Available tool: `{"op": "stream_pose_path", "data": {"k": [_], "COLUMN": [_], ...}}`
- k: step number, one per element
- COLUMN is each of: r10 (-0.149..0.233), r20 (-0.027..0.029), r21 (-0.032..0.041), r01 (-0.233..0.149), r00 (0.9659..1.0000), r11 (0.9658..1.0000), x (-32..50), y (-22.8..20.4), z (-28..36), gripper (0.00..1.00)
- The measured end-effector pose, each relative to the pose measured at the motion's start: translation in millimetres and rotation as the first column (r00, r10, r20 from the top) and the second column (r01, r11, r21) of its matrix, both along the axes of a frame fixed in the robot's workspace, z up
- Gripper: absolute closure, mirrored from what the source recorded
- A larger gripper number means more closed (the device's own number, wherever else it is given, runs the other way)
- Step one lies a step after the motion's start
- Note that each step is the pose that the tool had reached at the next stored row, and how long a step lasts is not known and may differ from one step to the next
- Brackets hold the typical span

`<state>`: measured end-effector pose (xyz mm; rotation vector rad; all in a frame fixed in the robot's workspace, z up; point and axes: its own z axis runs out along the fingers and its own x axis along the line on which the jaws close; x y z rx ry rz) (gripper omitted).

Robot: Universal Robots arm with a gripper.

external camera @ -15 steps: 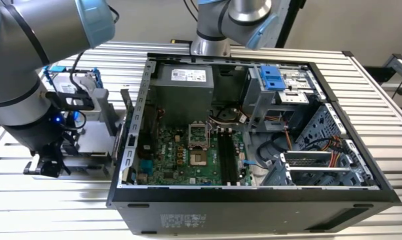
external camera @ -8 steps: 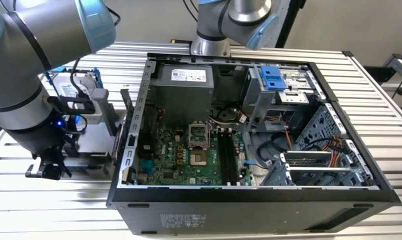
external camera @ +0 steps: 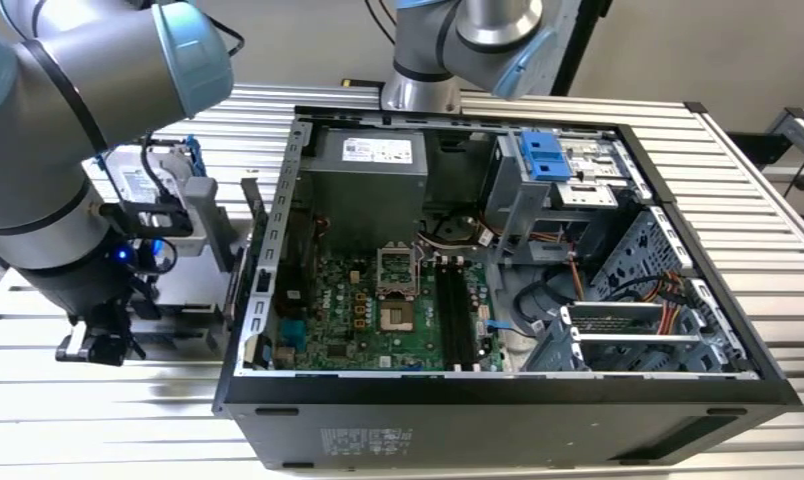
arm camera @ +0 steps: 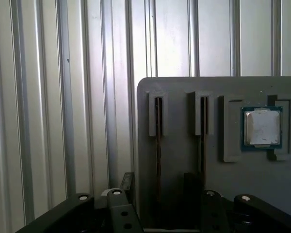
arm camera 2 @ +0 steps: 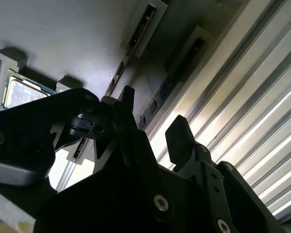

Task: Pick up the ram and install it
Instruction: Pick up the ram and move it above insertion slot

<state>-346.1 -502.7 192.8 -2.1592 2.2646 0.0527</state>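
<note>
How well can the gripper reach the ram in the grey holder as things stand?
Probably yes. The gripper hangs open close to the grey holder, where the ram stands on edge with nothing lying across it.

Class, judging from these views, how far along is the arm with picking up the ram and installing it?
Done: nothing finished yet. In hand: the open gripper hangs over the grey holder, its fingers apparently on either side of a ram stick that stands on edge in its slot, not gripped. Left: both the pick-up and the install. In the exterior view the motherboard's black slots look unfilled.
</note>
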Motion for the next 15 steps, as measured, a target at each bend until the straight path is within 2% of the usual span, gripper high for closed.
{"op": "stream_pose_path", "data": {"k": [8,15], "r10": [-0.001,-0.001], "r20": [0.0,0.0], "r21": [0.0,0.0], "r01": [0.001,0.001], "r00": [1.0,1.0], "r11": [1.0,1.0], "x": [0.1,0.1], "y": [0.2,0.6], "z": [-4.7,-5.2], "gripper": [0.0,0.0]}}
